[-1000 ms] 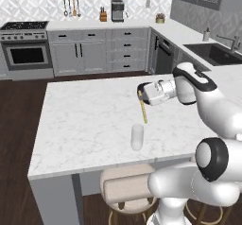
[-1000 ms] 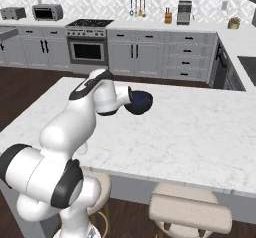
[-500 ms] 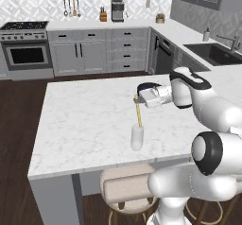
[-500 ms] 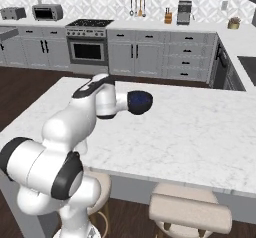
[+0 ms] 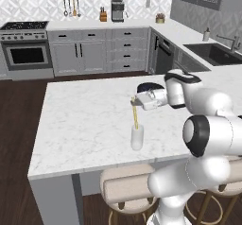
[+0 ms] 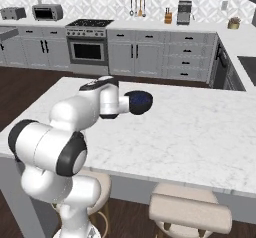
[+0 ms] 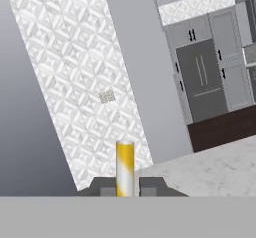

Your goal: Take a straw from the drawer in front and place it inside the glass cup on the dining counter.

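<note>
The gripper (image 5: 134, 101) is pinching the straw (image 5: 136, 118) by its upper end, fingers (image 7: 150, 185) drawn narrow about it, and is holding it upright directly above the glass cup (image 5: 137, 137) on the dining counter (image 5: 80, 125). The lower tip appears to be entering the rim at six o'clock, though this is hard to confirm. The straw is judged light, stiff and slippery; the cup is looking fragile and easily toppled.
</note>
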